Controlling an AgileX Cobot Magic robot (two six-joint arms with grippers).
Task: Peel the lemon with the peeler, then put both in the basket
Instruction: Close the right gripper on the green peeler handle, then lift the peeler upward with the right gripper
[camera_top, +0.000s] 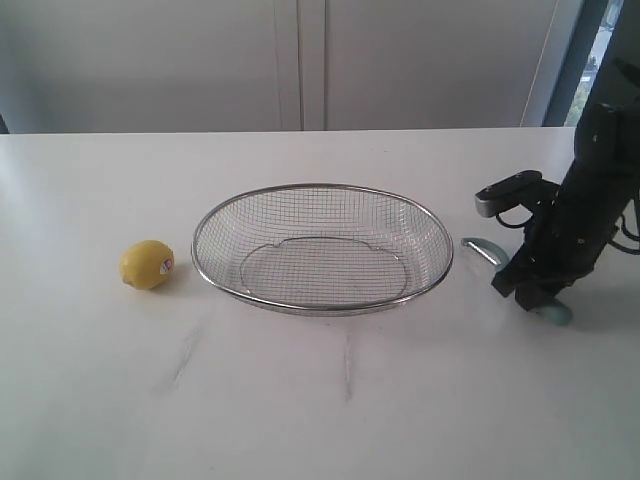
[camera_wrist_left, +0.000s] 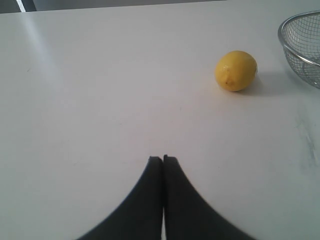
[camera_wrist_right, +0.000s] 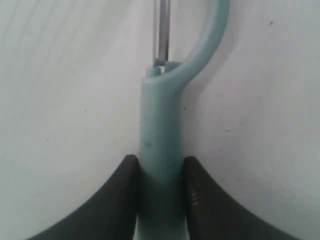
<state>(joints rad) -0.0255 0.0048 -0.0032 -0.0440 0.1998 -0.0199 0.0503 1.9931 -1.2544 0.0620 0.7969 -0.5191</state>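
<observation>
Peeler (camera_wrist_right: 161, 115): smooth pale teal handle, curved yoke, thin metal blade, lying on the white table (camera_top: 400, 400) just right of the basket (camera_top: 322, 186); right gripper (camera_wrist_right: 160, 167) clamps the handle from both sides, its black arm slanting down steeply to the tabletop. Basket: shallow oval of silver wire mesh, thick rim; lemon (camera_top: 147, 265), round, matte yellow, stickered, sits just left of it. Left gripper (camera_wrist_left: 163, 159) hovers over the table, dark curved jaws pressed together on nothing
</observation>
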